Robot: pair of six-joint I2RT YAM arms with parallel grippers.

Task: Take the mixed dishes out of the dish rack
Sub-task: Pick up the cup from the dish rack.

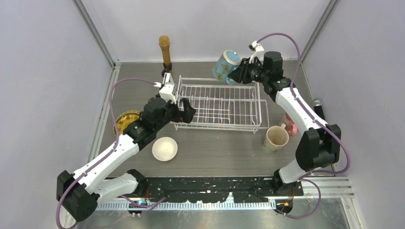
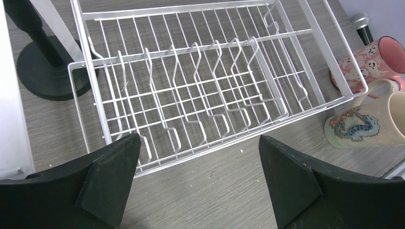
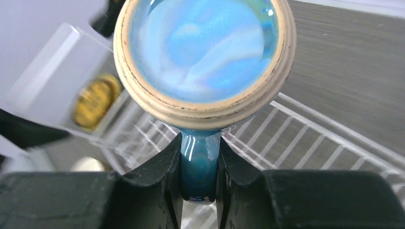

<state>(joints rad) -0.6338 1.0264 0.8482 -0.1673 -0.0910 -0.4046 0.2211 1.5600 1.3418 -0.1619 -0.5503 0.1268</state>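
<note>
The white wire dish rack (image 1: pixel 219 102) (image 2: pixel 191 86) stands mid-table with nothing in it. Above its far right corner my right gripper (image 1: pixel 240 72) (image 3: pixel 199 167) is shut on the handle of the blue mug (image 1: pixel 226 66) (image 3: pixel 203 52), which hangs lifted and tilted, its base toward the wrist camera. My left gripper (image 1: pixel 188 110) (image 2: pixel 198 157) is open at the rack's near left corner, holding nothing. On the table lie a tan plate (image 1: pixel 126 120) (image 3: pixel 95 100), a white bowl (image 1: pixel 165 148), a cream mug (image 1: pixel 276 138) (image 2: pixel 367 126) and a pink mug (image 1: pixel 289 125) (image 2: pixel 372 62).
A brown microphone-shaped stick (image 1: pixel 165 50) stands on a black base (image 2: pixel 52 67) behind the rack's left end. A black microphone (image 1: pixel 317 107) (image 2: pixel 360 26) lies by the right wall. Pale lavender walls close the table on three sides.
</note>
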